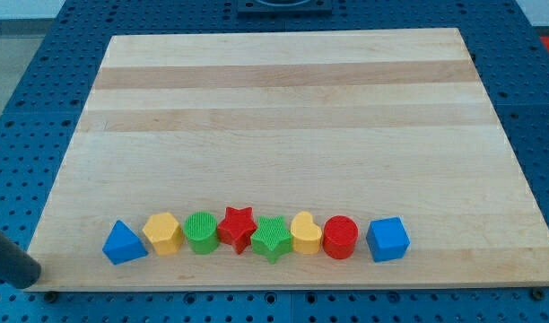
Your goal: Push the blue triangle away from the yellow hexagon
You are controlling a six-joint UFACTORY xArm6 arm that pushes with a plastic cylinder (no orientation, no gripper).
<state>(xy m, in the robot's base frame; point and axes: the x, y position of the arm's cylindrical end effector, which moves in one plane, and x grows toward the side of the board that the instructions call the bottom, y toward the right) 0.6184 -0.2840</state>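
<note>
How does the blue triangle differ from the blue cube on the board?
The blue triangle is a wedge with a pointed top; the blue cube has square faces. The triangle ends the row at the view's left, beside the yellow hexagon; the cube ends it at the right, beside the red cylinder. Both are blue.

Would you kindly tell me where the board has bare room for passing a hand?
Everything above the block row is bare wooden board. The row is packed from the blue triangle and yellow hexagon to the blue cube. My tip sits off the board's lower-left corner.
</note>
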